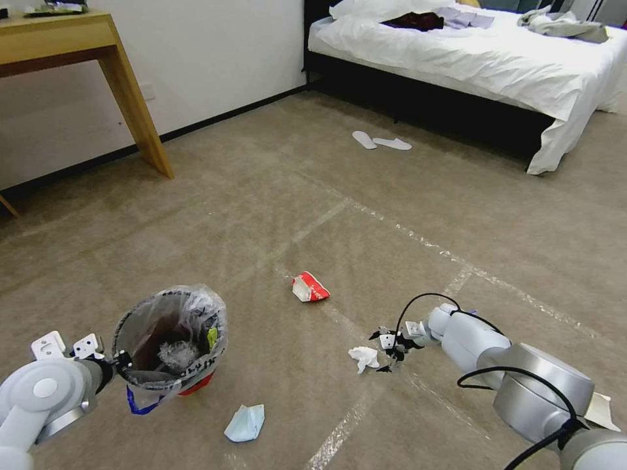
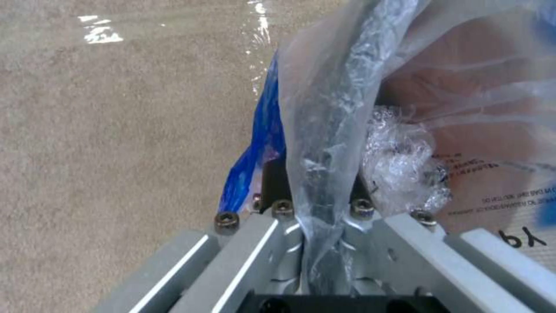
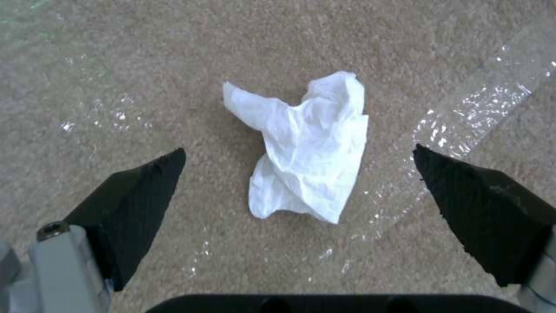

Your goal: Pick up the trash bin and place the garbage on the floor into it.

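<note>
My left gripper [image 1: 114, 362] is shut on the rim of the red trash bin [image 1: 171, 339], holding it at lower left; its clear bag [image 2: 324, 130] is pinched between the fingers. Garbage lies on the floor [image 1: 274, 196]: a crumpled white tissue [image 1: 363, 357], a red-and-white carton [image 1: 310, 287] and a light-blue face mask [image 1: 245, 422]. My right gripper [image 1: 386, 352] hangs open just beside the tissue [image 3: 307, 148], with a black fingertip [image 3: 145, 191] on either side of it, not touching.
A wooden table [image 1: 85, 39] stands at the back left by the wall. A bed [image 1: 470, 59] is at the back right, with two white slippers [image 1: 382, 140] before it. Shiny tape lines [image 1: 418, 241] cross the carpet.
</note>
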